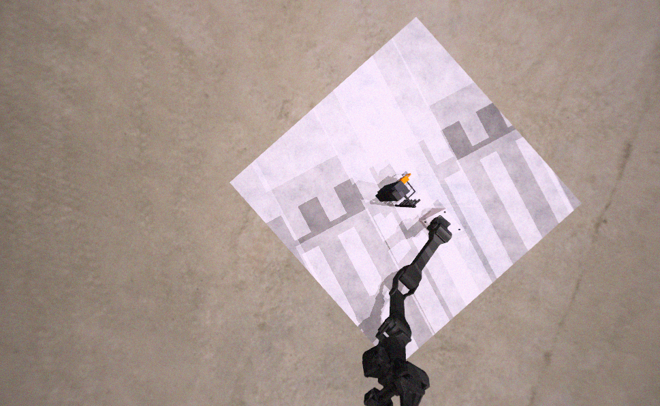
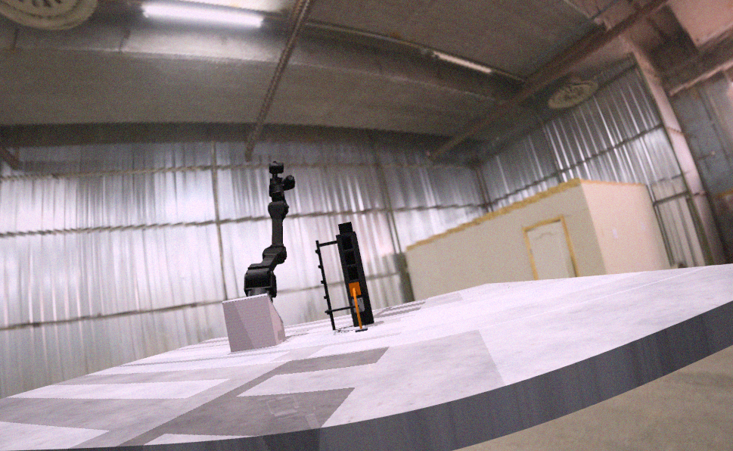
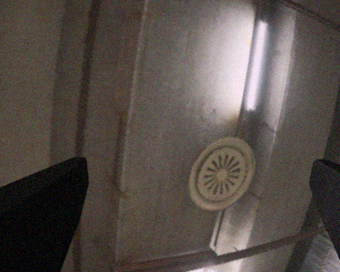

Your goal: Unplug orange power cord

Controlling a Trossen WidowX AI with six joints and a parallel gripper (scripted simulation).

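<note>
The black power strip (image 1: pixel 391 191) (image 2: pixel 363 282) stands upright on the table. The orange plug (image 1: pixel 406 178) (image 2: pixel 354 289) sits at a socket low on its face in the exterior view; how deep it sits cannot be told. The orange cord (image 2: pixel 358 312) runs down from it toward the table. My gripper (image 2: pixel 276 164) (image 3: pixel 204 172) is high above the table, left of and above the strip in the exterior view, clear of plug, cord and strip. In the wrist view its fingers stand wide apart, empty, with only the ceiling beyond. Its fingertips are not clear in the top and exterior views.
A pale pink block (image 1: pixel 432 215) (image 2: pixel 251 323) stands beside the arm's base. A thin black frame (image 2: pixel 324 281) with short pegs stands next to the strip. A grey-white piece (image 2: pixel 360 304) is just below the orange plug. The table (image 1: pixel 372 85) (image 2: pixel 554 313) bears patterned shadows.
</note>
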